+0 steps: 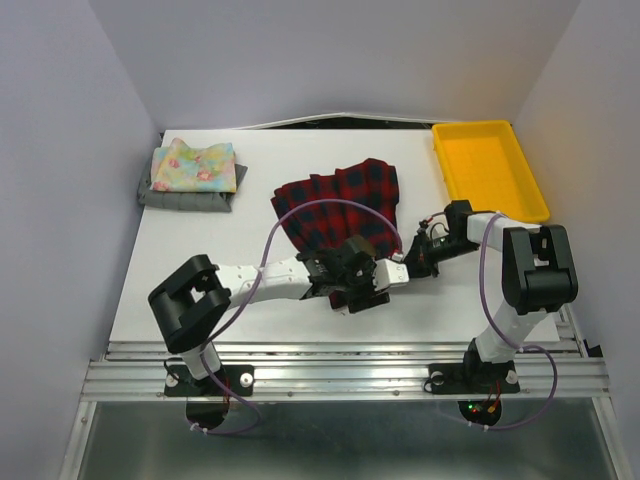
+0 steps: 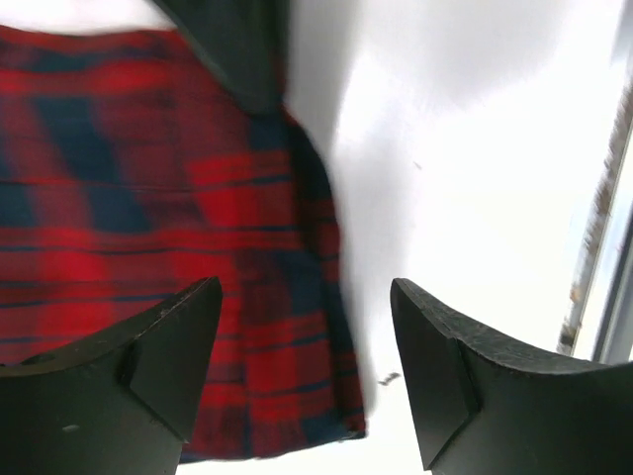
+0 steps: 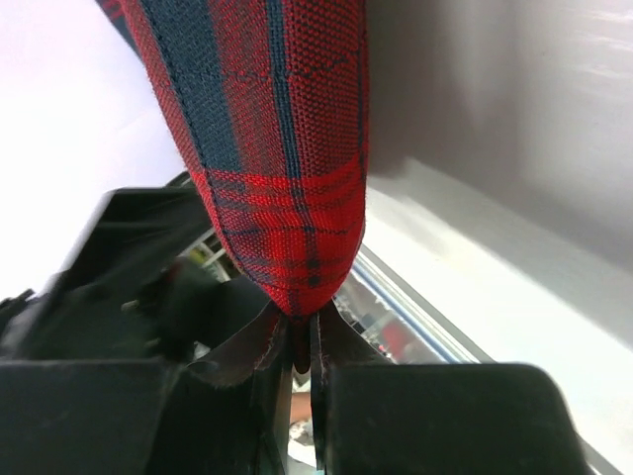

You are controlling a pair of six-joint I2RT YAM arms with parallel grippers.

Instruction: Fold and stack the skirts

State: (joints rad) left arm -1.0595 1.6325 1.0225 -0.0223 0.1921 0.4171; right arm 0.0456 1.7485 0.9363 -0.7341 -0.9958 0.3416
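At the far left of the worktop point(image 1: 200, 280) the floral skirt point(image 1: 195, 166) is lying folded on top of the grey skirt point(image 1: 185, 198). I am therefore judging that two of the three are already folded and stacked. The step in hand is the folding of the plaid skirt point(image 1: 340, 205), which is lying in the middle of the worktop, well apart from that stack.

My left end effector point(image 2: 302, 327) is hovering just above the near edge of this skirt with its jaws apart and is gripping nothing. One finger point(image 2: 168, 346) is standing over the cloth and the other over bare worktop. Just to the right, my right end effector point(image 3: 300, 332) is pinching a corner of the plaid cloth, with the jaws closed tight on it. At the far right, the yellow tray point(image 1: 490, 170) is taking no part.

I am thinking the next move calls for lowering the left end effector onto the hem and closing it there. Then both arms are carrying that edge evenly across the skirt, so the fold is coming out straight.
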